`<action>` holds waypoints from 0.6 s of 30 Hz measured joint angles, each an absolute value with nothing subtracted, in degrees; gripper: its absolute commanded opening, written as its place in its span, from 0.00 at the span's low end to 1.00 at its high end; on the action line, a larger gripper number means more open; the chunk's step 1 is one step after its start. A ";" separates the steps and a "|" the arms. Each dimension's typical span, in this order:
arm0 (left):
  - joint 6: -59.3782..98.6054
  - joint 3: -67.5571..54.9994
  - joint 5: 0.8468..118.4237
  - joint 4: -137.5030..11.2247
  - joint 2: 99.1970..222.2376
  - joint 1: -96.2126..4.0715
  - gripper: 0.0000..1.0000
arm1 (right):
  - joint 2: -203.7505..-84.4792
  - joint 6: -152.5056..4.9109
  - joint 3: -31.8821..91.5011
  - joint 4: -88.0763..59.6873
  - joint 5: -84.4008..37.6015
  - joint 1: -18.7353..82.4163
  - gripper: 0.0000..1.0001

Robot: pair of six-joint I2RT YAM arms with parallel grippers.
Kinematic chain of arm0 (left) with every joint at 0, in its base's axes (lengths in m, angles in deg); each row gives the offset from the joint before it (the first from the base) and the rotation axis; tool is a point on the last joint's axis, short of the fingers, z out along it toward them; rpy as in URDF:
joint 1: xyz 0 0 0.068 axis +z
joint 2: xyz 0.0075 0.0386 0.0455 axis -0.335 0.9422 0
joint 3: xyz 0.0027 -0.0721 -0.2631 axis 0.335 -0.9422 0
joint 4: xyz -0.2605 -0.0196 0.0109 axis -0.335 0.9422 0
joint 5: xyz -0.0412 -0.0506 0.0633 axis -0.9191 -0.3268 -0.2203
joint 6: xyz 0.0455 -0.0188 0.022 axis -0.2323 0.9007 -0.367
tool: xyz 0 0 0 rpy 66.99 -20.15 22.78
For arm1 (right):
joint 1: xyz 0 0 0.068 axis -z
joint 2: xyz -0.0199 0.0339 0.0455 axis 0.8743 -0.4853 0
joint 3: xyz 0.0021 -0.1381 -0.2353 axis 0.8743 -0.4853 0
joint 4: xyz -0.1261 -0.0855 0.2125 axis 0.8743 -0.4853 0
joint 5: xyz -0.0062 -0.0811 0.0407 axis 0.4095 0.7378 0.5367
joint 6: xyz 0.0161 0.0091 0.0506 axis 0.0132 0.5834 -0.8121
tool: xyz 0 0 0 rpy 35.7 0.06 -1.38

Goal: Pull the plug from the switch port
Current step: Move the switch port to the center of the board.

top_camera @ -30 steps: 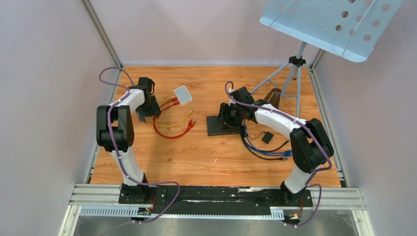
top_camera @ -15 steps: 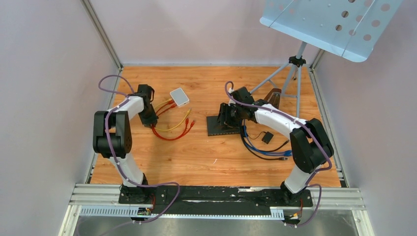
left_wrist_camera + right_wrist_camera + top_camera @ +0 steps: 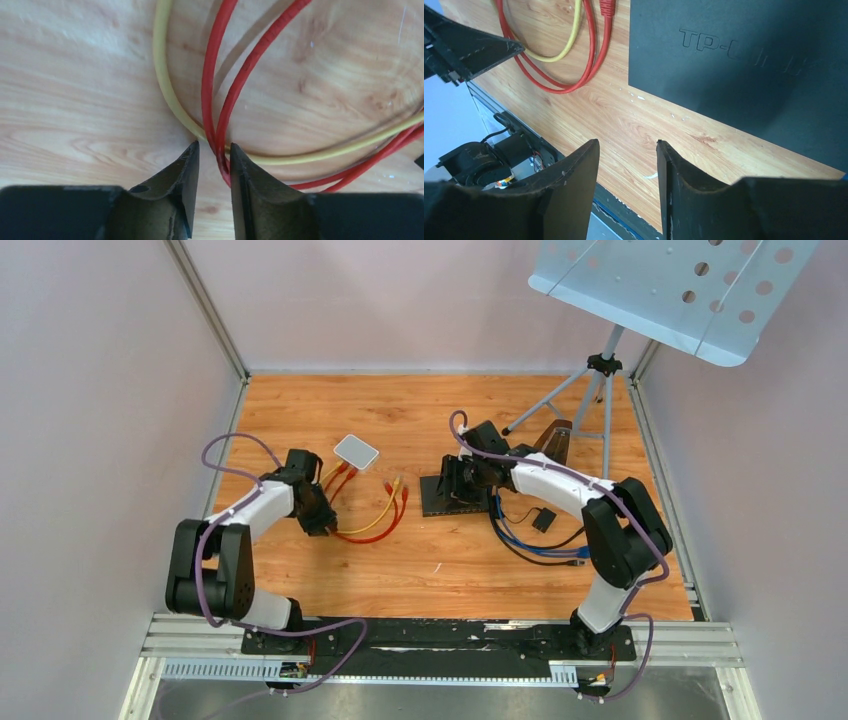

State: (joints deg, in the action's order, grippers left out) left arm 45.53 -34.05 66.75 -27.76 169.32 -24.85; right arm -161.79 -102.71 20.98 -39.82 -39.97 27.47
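Note:
A small white switch box (image 3: 356,450) lies at the back left, with red and yellow cables running into its near side. The red cable (image 3: 218,100) loops twice past my left gripper (image 3: 212,145), whose narrow jaws are part open around it, near the right finger. The yellow cable (image 3: 161,75) curves just beyond the tips. In the top view my left gripper (image 3: 322,520) sits at the loop's near-left end. Loose red and yellow plugs (image 3: 394,486) lie beside a black TP-Link switch (image 3: 744,70). My right gripper (image 3: 628,142) hovers open at that switch's edge, holding nothing.
Blue and black cables (image 3: 540,548) and a small black adapter (image 3: 543,519) lie right of the black switch (image 3: 440,502). A tripod (image 3: 590,390) with a perforated metal shelf stands at the back right. Walls close in both sides.
My left gripper narrowed around the red cable and moved toward the near side and slightly right. The cables and the white box slid along with it. The right arm barely moved.

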 measured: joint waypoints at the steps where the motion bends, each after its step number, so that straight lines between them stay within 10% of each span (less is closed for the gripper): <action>1: 46.03 -35.16 66.12 -27.71 168.01 -25.37 0.53 | -162.23 -102.71 21.00 -39.82 -39.94 27.21 0.45; 6: 47.78 -37.37 65.18 -26.51 162.02 -25.81 0.80 | -164.09 -102.71 21.64 -39.90 -39.97 25.94 0.45; 18: 43.34 -23.49 72.06 -20.85 153.49 -25.85 0.99 | -171.37 -100.70 32.26 -41.19 -38.13 22.95 0.38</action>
State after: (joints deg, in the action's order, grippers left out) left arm 43.34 -23.49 72.06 -20.85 153.49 -25.85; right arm -171.37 -100.70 32.26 -41.19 -38.13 22.95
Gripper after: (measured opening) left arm 0.959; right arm 0.397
